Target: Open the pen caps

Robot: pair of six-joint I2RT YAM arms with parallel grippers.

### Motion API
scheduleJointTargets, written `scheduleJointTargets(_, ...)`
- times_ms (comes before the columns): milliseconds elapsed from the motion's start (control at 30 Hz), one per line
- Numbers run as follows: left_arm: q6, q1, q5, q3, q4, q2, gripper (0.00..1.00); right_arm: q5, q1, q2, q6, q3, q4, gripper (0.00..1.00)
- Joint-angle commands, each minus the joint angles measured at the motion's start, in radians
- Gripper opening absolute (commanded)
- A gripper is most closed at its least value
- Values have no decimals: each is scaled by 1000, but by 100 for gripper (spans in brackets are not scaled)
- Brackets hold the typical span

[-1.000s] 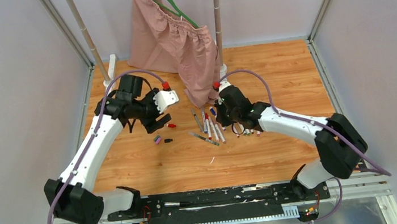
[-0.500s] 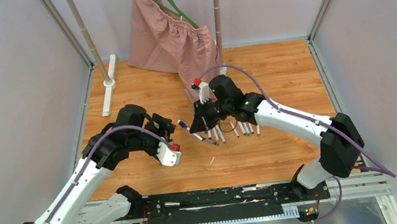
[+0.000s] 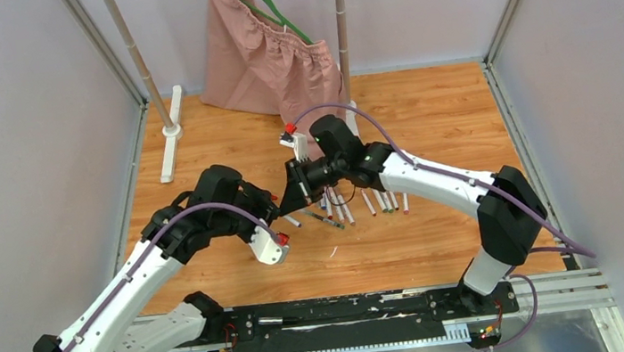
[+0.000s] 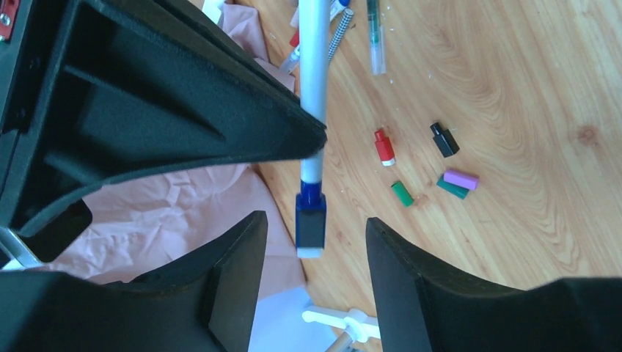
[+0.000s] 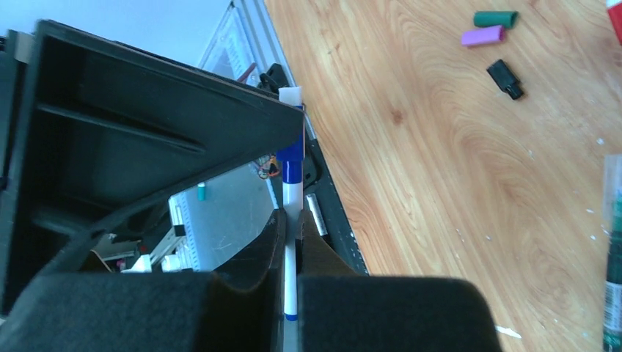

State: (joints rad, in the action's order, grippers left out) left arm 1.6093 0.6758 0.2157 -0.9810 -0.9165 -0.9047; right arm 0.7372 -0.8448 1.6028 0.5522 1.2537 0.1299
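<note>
The pen (image 4: 315, 66) is white with a blue cap (image 4: 310, 216). On the orange-brown woodgrain desk (image 4: 513, 88): red cap (image 4: 383, 147), black cap (image 4: 444, 139), green cap (image 4: 401, 193), purple cap (image 4: 460, 179).

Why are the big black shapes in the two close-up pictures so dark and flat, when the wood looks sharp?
Left wrist view: the left gripper's fingers sit close to the lens, shaded and detail-less, while the blue cap and wooden table are crisp. Right wrist view: same, the right gripper's fingers look soft-edged. Top external view: even light, faint shadows, no glare.
</note>
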Motion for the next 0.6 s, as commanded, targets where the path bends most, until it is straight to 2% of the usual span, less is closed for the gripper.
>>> scheduleJointTargets(0, -1, 7, -8, 5, 35, -25, 57, 94, -14, 31, 56, 45, -51, 0)
scheduleJointTargets(100, -12, 7, -37, -4, 33, -56, 54, 127, -14, 44, 72, 49, -68, 0)
scheduleJointTargets(167, -26, 7, -58, -10, 33, -77, 47, 134, -14, 49, 74, 49, -68, 0)
scheduleJointTargets(267, -46, 7, -78, -24, 32, -98, 30, 134, -14, 47, 73, 44, -70, 0)
scheduleJointTargets(367, -82, 7, -87, -41, 33, -116, 4, 133, -14, 44, 71, 34, -71, 0)
scheduleJointTargets(400, -91, 7, -89, -44, 33, -119, 0, 131, -13, 45, 70, 32, -72, 7)
scheduleJointTargets(433, -100, 7, -87, -49, 32, -122, 0, 130, -13, 43, 69, 28, -72, 18)
scheduleJointTargets(467, -111, 7, -82, -54, 32, -123, 0, 125, -13, 43, 70, 21, -72, 26)
scheduleJointTargets(567, -157, 7, -63, -83, 32, -132, 0, 114, -16, 46, 81, 6, -86, 37)
